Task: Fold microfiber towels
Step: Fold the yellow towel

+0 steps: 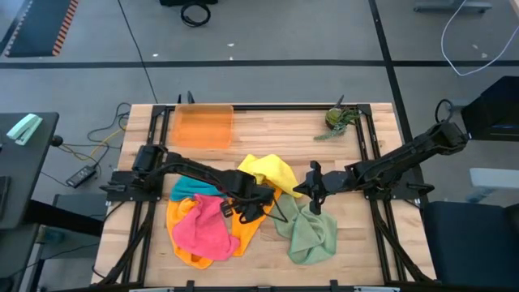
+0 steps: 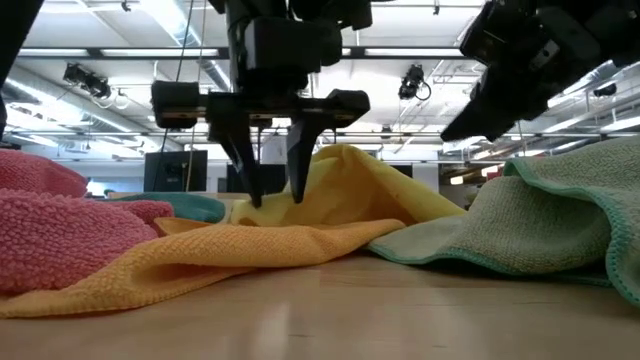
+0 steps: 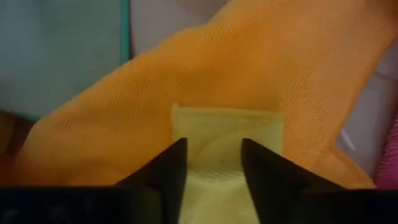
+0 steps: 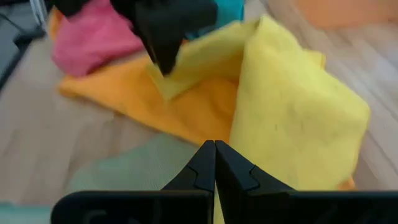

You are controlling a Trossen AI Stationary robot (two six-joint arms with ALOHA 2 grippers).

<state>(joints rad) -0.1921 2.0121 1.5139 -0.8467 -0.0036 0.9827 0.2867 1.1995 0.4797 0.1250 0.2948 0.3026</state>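
Several microfiber towels lie heaped on the wooden table: yellow, teal, pink, orange and sage green. The yellow towel bulges up in the middle, and one corner of it lies flat on the orange towel. My left gripper points down over that corner, open, one finger on each side of it. My right gripper hangs shut above the table at the yellow towel's right side, holding nothing. My left gripper comes from above, pointing down, with the yellow towel's corner between its open fingers. The corner lies flat on the orange towel. Whether the fingers touch the cloth, I cannot tell.
A translucent orange tray stands at the back left of the table. A small green object sits at the back right. Bare wood shows between them and along the near edge. Black frame rails run along the table's sides.
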